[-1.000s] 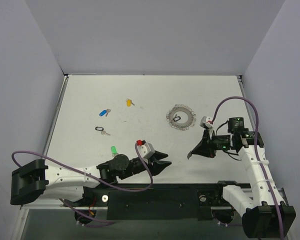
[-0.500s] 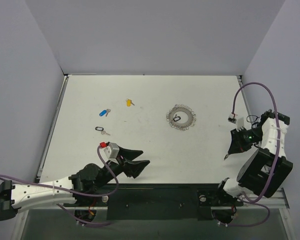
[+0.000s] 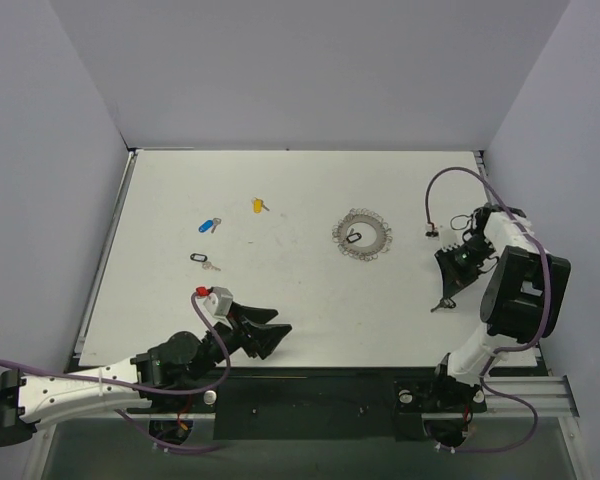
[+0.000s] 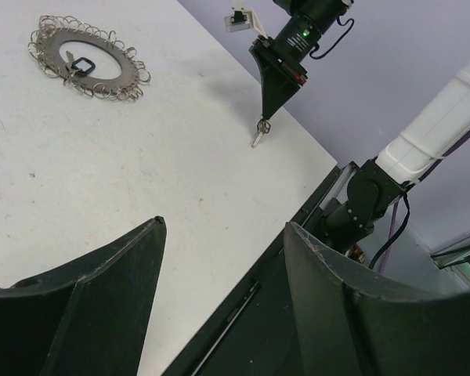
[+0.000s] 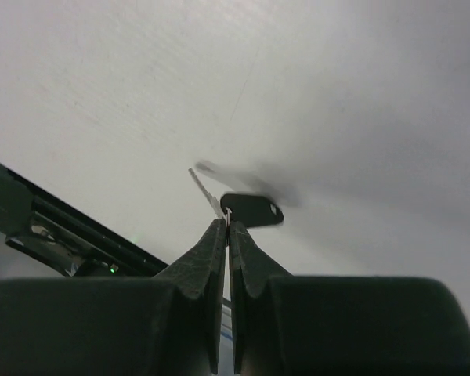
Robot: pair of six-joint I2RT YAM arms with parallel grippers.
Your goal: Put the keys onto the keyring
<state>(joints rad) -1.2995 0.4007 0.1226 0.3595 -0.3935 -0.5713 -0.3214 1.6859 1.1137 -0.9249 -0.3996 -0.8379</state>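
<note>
The keyring (image 3: pixel 361 234) is a lacy silver ring lying right of the table's middle, with a black-headed key (image 3: pixel 355 238) inside it. It also shows in the left wrist view (image 4: pixel 88 59). My right gripper (image 3: pixel 446 296) is right of the ring, pointing down, shut on a black-capped key (image 5: pixel 251 210) whose blade hangs just over the table (image 4: pixel 257 139). My left gripper (image 3: pixel 280 326) is open and empty at the near left (image 4: pixel 223 227). The blue key (image 3: pixel 209 225), yellow key (image 3: pixel 258 205) and another black key (image 3: pixel 202 260) lie at the left. The green key is hidden.
Grey walls enclose the table (image 3: pixel 300 290) on three sides. A black rail (image 3: pixel 310 395) runs along the near edge. The right arm's purple cable (image 3: pixel 450 185) loops above its wrist.
My right gripper swung out toward the right wall, then back a little toward the ring. My left arm pulled back to the near left, and its wrist now covers the green key.
</note>
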